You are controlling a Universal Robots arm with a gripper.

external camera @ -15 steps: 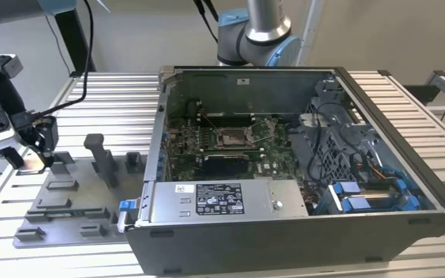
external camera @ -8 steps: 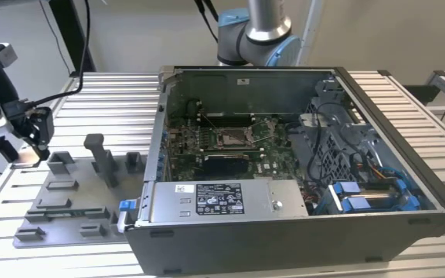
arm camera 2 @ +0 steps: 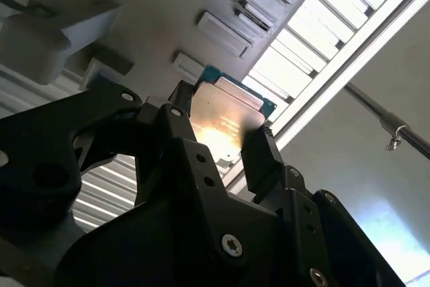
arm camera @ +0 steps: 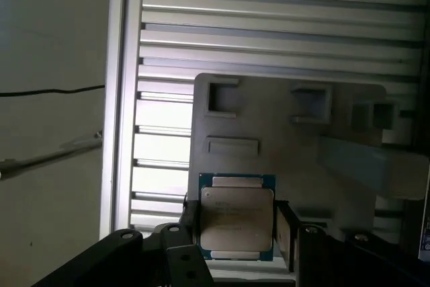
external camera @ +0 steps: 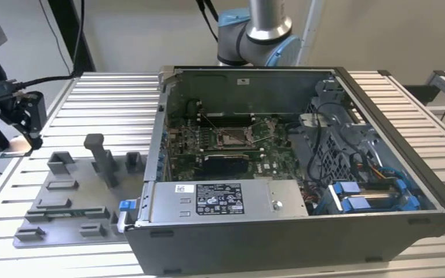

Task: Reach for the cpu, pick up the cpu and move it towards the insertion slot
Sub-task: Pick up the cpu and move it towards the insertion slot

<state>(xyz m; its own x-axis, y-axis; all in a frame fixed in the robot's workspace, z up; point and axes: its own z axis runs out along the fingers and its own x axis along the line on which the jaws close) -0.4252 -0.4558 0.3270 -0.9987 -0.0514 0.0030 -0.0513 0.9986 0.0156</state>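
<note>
— Where's the cpu (arm camera: 236, 216)?
— My hand (arm camera: 238, 228) has it clamped edge to edge, above the tray (external camera: 68, 197), at the exterior view's left.
— And the slot (external camera: 233, 136)?
— Inside the open case (external camera: 284, 231), well apart from the hand.

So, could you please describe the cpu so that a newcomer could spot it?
Find the grey tray beside the computer case. Near it the gripper grips the cpu: a thin silvery square edged in green, unlike the tray's grey blocks.
</note>
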